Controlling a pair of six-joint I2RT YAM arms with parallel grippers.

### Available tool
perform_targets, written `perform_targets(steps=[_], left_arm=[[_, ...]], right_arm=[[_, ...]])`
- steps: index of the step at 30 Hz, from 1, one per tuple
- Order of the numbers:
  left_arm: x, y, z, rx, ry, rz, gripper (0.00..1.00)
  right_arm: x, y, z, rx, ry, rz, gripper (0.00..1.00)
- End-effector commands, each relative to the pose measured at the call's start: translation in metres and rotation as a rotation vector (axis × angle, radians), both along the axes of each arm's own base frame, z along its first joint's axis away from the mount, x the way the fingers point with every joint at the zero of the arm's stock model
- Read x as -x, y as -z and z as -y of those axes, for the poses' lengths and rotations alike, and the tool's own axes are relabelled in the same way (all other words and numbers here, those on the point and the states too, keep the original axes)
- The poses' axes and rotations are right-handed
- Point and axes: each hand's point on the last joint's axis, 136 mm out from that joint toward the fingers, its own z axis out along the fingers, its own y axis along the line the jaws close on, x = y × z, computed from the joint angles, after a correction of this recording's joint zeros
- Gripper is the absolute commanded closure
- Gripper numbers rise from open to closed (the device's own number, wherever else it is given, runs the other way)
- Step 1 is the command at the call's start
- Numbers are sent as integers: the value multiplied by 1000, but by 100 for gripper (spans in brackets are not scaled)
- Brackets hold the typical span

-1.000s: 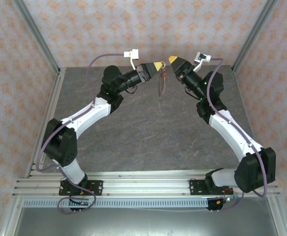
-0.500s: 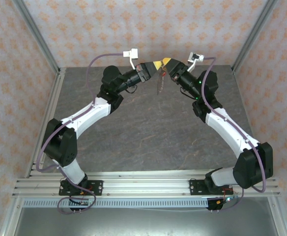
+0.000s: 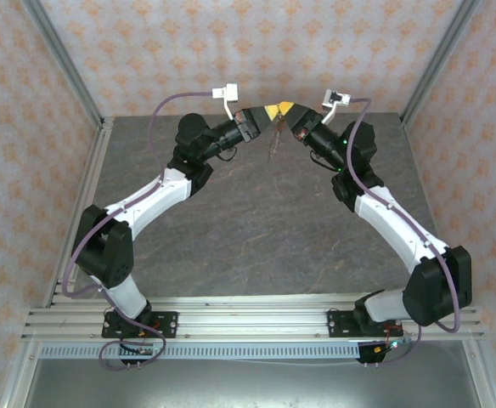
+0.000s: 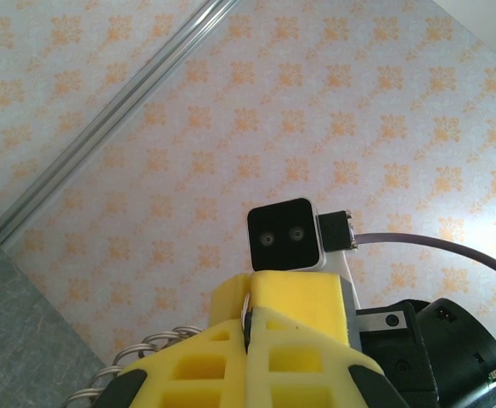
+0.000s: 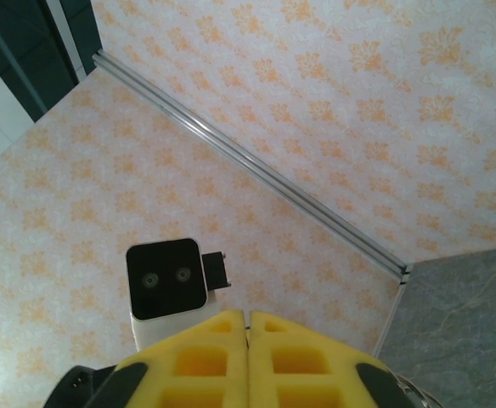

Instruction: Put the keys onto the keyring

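High above the back of the table my left gripper (image 3: 271, 111) and right gripper (image 3: 287, 109) meet tip to tip. The keyring (image 3: 273, 143), a thin grey-brown loop, hangs down from the left fingertips. In the left wrist view my left gripper (image 4: 250, 321) is shut on the ring's thin edge, and the coiled wire of the keyring (image 4: 138, 353) curls out to the left. The right arm's yellow finger (image 4: 303, 293) presses against the left tips from the right. In the right wrist view my right gripper (image 5: 247, 325) is shut, the seam nearly closed. The tiny red key is hidden.
The grey stone-patterned table (image 3: 256, 221) lies well below both grippers. Patterned walls with aluminium corner posts (image 3: 65, 64) enclose the back and sides. Each wrist camera faces the other: the right one (image 4: 284, 236) and the left one (image 5: 167, 278).
The right gripper has swung left from a clear gap until its tip touches the left gripper's tip. The left arm has held still and the hanging keyring has swung slightly.
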Motion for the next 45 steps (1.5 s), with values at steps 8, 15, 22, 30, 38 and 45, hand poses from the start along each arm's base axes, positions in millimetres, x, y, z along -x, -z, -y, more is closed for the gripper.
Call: perform_targets(steps=[8,15,22,30,38,45], left_arm=[[7,-14,3,15,9,53,100],[1,-9,-3,-19,-40,18,89],[-4,-9,-22,-44,-97,15,60],[-5,-7,-25,-178,-52,45,40],[0,-4,-18,-310,83,89,34],[6,-5,-12,-377,163,126,33]], right_arm=[[8,-18,-5,18,-24,68,100],[5,-14,4,41,-3,68,100],[1,-13,16,72,-17,73,100],[4,-9,17,200,-94,100,100],[12,-7,11,338,-243,133,100],[17,-9,3,370,-344,138,100]])
